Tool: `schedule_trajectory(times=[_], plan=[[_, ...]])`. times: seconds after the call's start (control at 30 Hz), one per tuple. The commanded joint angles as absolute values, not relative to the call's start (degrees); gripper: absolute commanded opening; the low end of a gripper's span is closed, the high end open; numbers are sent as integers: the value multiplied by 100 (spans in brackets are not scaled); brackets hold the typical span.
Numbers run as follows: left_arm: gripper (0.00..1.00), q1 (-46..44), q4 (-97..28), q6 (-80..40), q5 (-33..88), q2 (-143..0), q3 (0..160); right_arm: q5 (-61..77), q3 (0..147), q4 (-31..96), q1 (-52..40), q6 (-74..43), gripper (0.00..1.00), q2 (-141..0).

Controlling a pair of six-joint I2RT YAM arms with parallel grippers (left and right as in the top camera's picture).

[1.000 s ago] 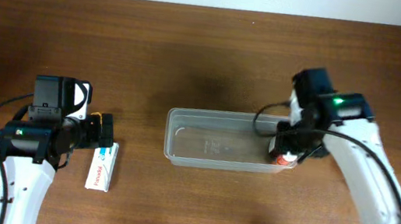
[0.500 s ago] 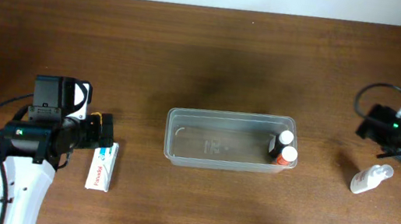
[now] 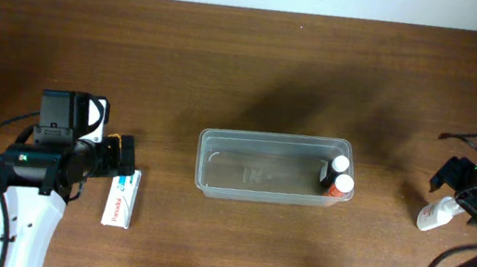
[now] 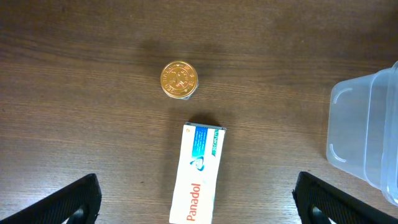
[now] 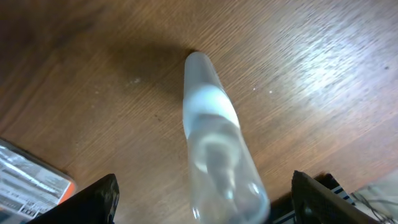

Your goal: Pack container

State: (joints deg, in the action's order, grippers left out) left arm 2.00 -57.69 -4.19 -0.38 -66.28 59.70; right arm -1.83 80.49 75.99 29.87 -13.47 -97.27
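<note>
Picking step: right hand (image 5: 211, 202) released, white bottle (image 5: 214, 137) standing right under it. Next: drop, clench, haul to container (image 3: 243, 167). Left hand (image 4: 199, 202) released too.

Container (image 3: 257, 168) holds two capped bottles (image 3: 344, 184), right end; box (image 3: 120, 201) by left gripper (image 3: 128, 157); white bottle (image 3: 437, 215) by right gripper (image 3: 462, 195).

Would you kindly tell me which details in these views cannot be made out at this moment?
Overhead: print on the orange-labelled bottle in the container is too small to read.
Right wrist: the white bottle is blurred, and the bottom edge cuts off its near end.
Right wrist: the printed pack is cut off by the left corner.
Left wrist: the gold-topped item shows only its top; its embossing is too small.
</note>
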Motion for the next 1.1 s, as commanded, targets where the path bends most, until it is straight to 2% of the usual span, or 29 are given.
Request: schedule_trajectory(times=[0.0,0.07,0.17,0.23,0.33,0.47,0.67,0.87,1.07], plan=[[99,193,-5774,-471,27,-6643,6090,-132,8014,7540,3009,-1358,79,-9933],[99,193,-5774,-471,27,-6643,6090,-134,8014,7498,3009,-1356,75,-9994],[99,193,-5774,-471,27,-6643,6090,-139,8014,7454,3009,-1354,51,-10016],[99,193,-5774,-471,27,-6643,6090,-158,8014,7456,3009,-1356,42,-10016],[99,193,-5774,-471,27,-6643,6090,-156,8014,7459,3009,-1356,40,-10016],[99,193,-5774,-471,27,-6643,6090,-156,8014,7463,3009,-1356,29,-10016],[100,193,-5774,-471,27,-6643,6090,-152,8014,7483,3009,-1356,22,-10012],[99,193,-5774,-471,27,-6643,6090,255,8047,7568,2969,-1098,17,-9937],[100,193,-5774,-471,27,-6643,6090,303,8462,8012,2545,-921,17,-9465]])
